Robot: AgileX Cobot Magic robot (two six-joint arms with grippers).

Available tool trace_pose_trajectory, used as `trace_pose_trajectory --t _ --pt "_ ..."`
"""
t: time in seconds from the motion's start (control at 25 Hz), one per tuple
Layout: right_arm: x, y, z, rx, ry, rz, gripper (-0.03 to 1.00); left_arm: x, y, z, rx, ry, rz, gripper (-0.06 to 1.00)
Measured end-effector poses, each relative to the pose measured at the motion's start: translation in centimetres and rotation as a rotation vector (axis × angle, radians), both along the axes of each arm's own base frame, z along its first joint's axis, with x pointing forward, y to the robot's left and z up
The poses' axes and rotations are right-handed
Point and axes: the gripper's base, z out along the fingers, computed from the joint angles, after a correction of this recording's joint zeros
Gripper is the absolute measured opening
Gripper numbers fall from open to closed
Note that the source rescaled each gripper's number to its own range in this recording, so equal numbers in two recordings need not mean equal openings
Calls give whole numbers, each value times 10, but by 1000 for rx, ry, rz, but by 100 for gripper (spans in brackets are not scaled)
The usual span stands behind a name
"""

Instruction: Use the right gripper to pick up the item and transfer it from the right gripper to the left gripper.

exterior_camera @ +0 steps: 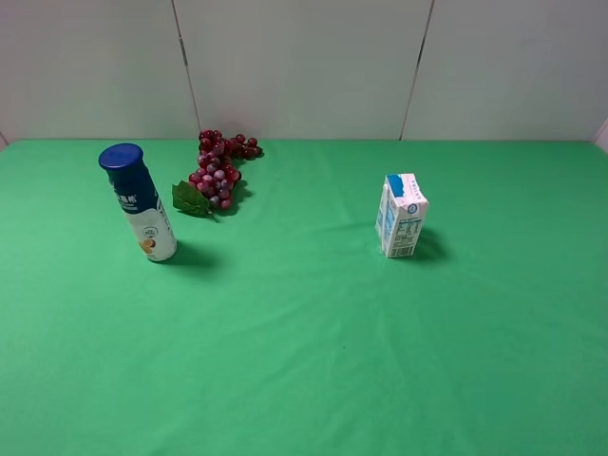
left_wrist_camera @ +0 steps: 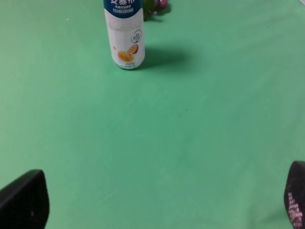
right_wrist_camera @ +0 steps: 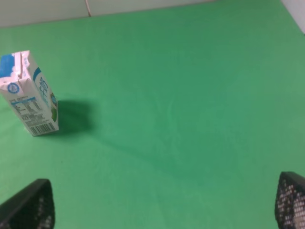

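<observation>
The item, a small white drink carton with blue print (exterior_camera: 401,216), stands upright on the green cloth right of the middle. It also shows in the right wrist view (right_wrist_camera: 29,93), well away from my right gripper (right_wrist_camera: 162,210). That gripper's two fingertips (right_wrist_camera: 29,204) sit wide apart with nothing between them. My left gripper (left_wrist_camera: 157,205) is also open and empty, with its fingertips (left_wrist_camera: 24,199) far apart. Neither gripper shows in the exterior high view.
A blue-capped white bottle (exterior_camera: 139,201) stands at the left, also in the left wrist view (left_wrist_camera: 125,34). A red grape bunch (exterior_camera: 218,169) with a green leaf lies behind it near the back wall. The green cloth (exterior_camera: 304,361) covers the table.
</observation>
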Motion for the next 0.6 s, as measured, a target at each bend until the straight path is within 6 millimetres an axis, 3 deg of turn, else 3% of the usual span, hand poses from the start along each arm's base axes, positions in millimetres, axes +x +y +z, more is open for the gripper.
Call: trace_pose_trajectory --t 0.6 --pt "0 0 0 0 0 0 100 0 0 0 0 0 0 100"
